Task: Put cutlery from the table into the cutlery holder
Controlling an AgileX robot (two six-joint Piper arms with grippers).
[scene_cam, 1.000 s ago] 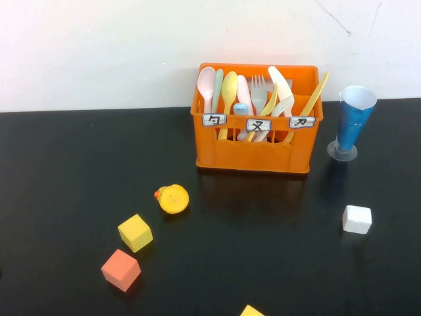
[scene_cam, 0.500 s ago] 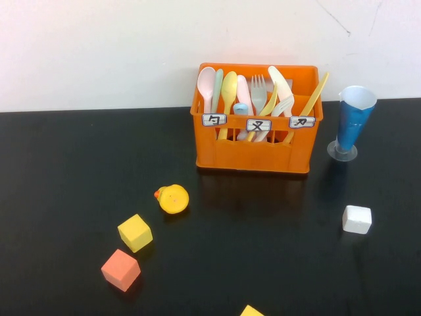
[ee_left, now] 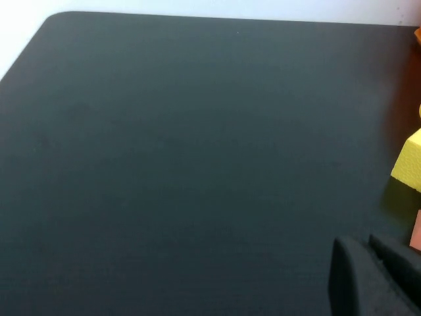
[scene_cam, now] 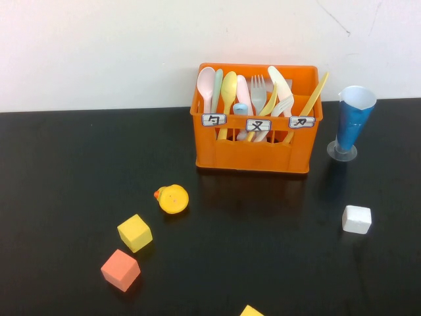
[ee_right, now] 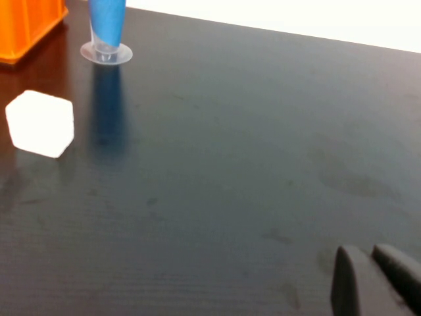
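Fork (scene_cam: 285,105) in crate (scene_cam: 253,153); cup (scene_cam: 352,122) right, duck (scene_cam: 173,199) before-left.

Nothing has visibly moved between the earlier high views and now. No object shows any change of place.

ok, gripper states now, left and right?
Left gripper: shut, holding nothing, over the glossy black tabletop.
Right gripper: shut, holding nothing, over the same tabletop.

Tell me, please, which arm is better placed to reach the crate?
Probably right: the crate sits right of centre, and the right gripper hovers by the white block near it. The left gripper hovers farther off by the yellow block.
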